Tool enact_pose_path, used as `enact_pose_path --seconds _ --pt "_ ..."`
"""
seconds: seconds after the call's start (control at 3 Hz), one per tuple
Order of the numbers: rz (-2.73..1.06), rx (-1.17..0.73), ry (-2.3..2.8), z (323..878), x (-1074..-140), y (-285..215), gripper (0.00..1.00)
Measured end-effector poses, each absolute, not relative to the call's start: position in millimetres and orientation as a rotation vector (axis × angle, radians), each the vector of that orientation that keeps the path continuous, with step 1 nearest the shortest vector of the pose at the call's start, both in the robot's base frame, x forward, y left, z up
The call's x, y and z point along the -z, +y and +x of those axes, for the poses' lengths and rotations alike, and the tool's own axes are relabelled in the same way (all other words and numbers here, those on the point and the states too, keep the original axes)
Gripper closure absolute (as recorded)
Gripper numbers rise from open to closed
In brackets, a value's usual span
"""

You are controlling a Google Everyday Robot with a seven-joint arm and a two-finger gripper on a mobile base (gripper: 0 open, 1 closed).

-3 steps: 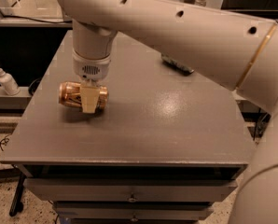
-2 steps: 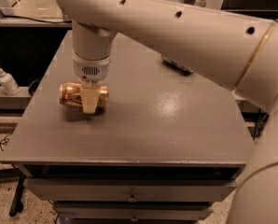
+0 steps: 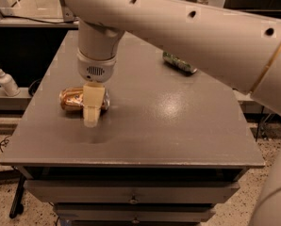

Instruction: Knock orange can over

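Note:
The orange can (image 3: pixel 72 99) lies on its side on the grey table (image 3: pixel 178 131), left of the middle, its length running left to right. My gripper (image 3: pixel 91 113) hangs from the arm straight above it, and its cream finger crosses in front of the can's right part. The can's right end is partly hidden behind that finger.
A green patterned can (image 3: pixel 179 63) lies on its side at the back right of the table. A white pump bottle (image 3: pixel 6 81) stands on a ledge off the table's left. My arm spans the top right of the view. Drawers sit below the table's front edge.

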State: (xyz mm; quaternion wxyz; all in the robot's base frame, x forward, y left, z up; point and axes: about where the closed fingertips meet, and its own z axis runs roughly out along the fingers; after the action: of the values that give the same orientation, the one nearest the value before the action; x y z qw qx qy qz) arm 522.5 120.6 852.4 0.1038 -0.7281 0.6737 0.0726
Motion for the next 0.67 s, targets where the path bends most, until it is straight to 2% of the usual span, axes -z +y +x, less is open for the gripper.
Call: enact_pose_path --seconds 0.67 --pt "-1.81 -0.43 1.884 526 -901 88 0.0"
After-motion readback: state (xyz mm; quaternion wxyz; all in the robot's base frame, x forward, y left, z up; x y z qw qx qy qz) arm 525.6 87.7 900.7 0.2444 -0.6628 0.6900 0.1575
